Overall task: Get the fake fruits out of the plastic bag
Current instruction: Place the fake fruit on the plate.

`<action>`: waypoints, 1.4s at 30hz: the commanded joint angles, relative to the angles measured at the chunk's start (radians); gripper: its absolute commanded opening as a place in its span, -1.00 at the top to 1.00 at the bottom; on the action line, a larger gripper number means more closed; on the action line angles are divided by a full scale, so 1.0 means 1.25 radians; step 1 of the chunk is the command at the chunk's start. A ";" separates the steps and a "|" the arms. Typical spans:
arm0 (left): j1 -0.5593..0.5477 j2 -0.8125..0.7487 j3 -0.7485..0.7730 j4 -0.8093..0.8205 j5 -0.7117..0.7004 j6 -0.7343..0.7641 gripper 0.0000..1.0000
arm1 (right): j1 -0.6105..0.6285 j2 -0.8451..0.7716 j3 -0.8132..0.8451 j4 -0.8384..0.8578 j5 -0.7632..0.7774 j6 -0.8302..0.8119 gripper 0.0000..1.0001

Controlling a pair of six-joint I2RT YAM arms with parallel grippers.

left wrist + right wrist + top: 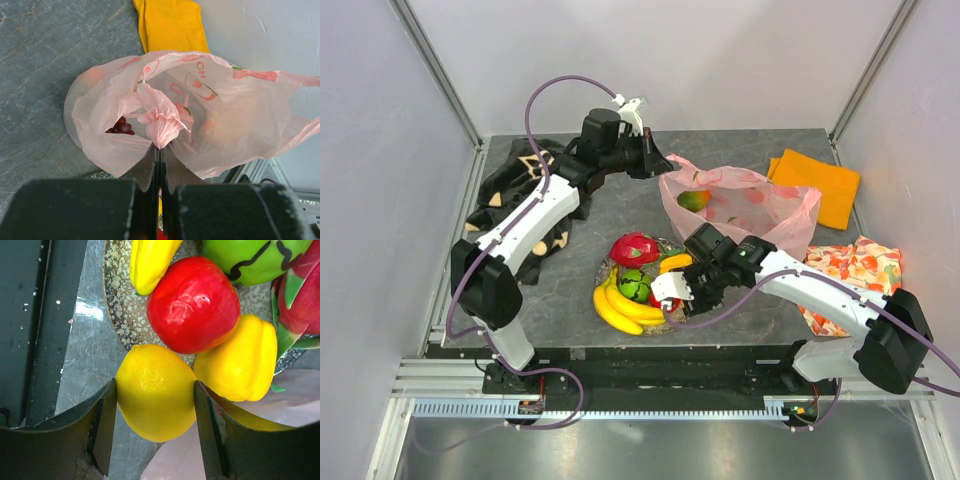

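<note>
My left gripper (653,160) (160,148) is shut on a bunched fold of the pink plastic bag (745,208) (235,115), holding its mouth up. Dark grapes (120,126) show inside the bag, and an orange-green fruit (693,200) shows through its wall. My right gripper (682,295) (155,405) is shut on a yellow lemon (156,390) at the edge of the glitter plate (120,310). On the plate lie a banana bunch (620,308) (147,260), a dragon fruit (633,248) (300,305), a green ball (635,285) (250,257), a red apple (192,302) and a yellow piece (240,357).
An orange cloth (815,180) (170,22) lies at the back right. Beside the right arm a floral cloth (855,270) covers the table's right edge. A dark patterned cloth (515,195) sits under the left arm. White walls and metal posts close in the table.
</note>
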 commanded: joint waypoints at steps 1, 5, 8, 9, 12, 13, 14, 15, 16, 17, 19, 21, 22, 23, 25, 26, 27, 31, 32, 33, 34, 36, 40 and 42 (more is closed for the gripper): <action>-0.001 -0.025 -0.002 0.008 -0.017 0.037 0.97 | 0.010 -0.009 -0.018 0.052 -0.021 -0.056 0.05; -0.001 -0.029 -0.008 0.006 -0.025 0.044 0.97 | 0.010 0.000 -0.029 0.057 -0.021 -0.088 0.03; -0.001 -0.030 -0.009 0.006 -0.026 0.045 0.97 | 0.010 0.014 -0.036 0.053 -0.016 -0.120 0.03; -0.001 -0.029 -0.009 0.006 -0.022 0.045 0.97 | 0.010 0.019 -0.040 0.054 -0.016 -0.126 0.03; -0.001 -0.029 -0.011 0.006 -0.020 0.043 0.97 | 0.011 0.030 -0.044 0.064 -0.019 -0.137 0.01; -0.002 -0.029 -0.012 0.006 -0.018 0.043 0.97 | 0.011 0.031 -0.046 0.070 -0.021 -0.138 0.01; -0.002 -0.030 -0.013 0.006 -0.018 0.043 0.97 | 0.013 0.034 -0.047 0.073 -0.021 -0.142 0.01; -0.001 -0.030 -0.014 0.006 -0.018 0.043 0.97 | 0.016 0.035 -0.050 0.076 -0.019 -0.143 0.00; -0.002 -0.029 -0.018 0.006 -0.018 0.043 0.97 | 0.017 0.035 -0.052 0.081 -0.019 -0.145 0.00; -0.001 -0.030 -0.019 0.006 -0.018 0.042 0.97 | 0.019 0.034 -0.055 0.085 -0.019 -0.150 0.00; -0.001 -0.029 -0.025 0.007 -0.016 0.038 0.97 | 0.024 0.029 -0.062 0.092 -0.018 -0.153 -0.02; -0.002 -0.026 -0.029 0.009 -0.009 0.033 0.97 | 0.025 0.026 -0.068 0.097 -0.018 -0.156 -0.05; -0.002 -0.027 -0.029 0.012 -0.007 0.031 0.97 | 0.025 0.025 -0.071 0.101 -0.018 -0.156 -0.11; -0.002 -0.025 -0.029 0.013 -0.004 0.029 0.97 | 0.026 0.024 -0.074 0.102 -0.017 -0.158 -0.15; -0.002 -0.024 -0.030 0.014 -0.001 0.028 0.97 | 0.031 0.021 -0.085 0.114 -0.011 -0.158 -0.29; -0.002 -0.025 -0.030 0.014 0.000 0.028 0.97 | 0.031 0.018 -0.092 0.117 -0.010 -0.158 -0.35; -0.003 -0.024 -0.032 0.015 0.000 0.028 0.97 | 0.033 0.016 -0.095 0.120 -0.006 -0.155 -0.43; -0.002 -0.029 -0.038 0.014 0.000 0.029 0.97 | 0.035 0.005 -0.104 0.132 0.004 -0.153 -0.63; -0.003 -0.030 -0.039 0.014 0.001 0.029 0.97 | 0.036 0.003 -0.104 0.132 0.006 -0.152 -0.64; -0.002 -0.031 -0.040 0.015 0.001 0.027 0.97 | 0.036 0.001 -0.103 0.130 0.009 -0.149 -0.69; -0.003 -0.031 -0.040 0.016 0.002 0.028 0.97 | 0.036 -0.007 -0.103 0.130 0.016 -0.148 -0.91; -0.003 -0.030 -0.040 0.017 0.006 0.025 0.97 | 0.036 -0.017 -0.102 0.127 0.024 -0.144 -0.96; -0.002 -0.025 -0.038 0.023 0.016 0.018 0.97 | 0.036 -0.048 -0.088 0.109 0.046 -0.119 -0.96; -0.002 -0.024 -0.036 0.023 0.022 0.015 0.97 | 0.036 -0.062 -0.070 0.090 0.069 -0.105 -0.96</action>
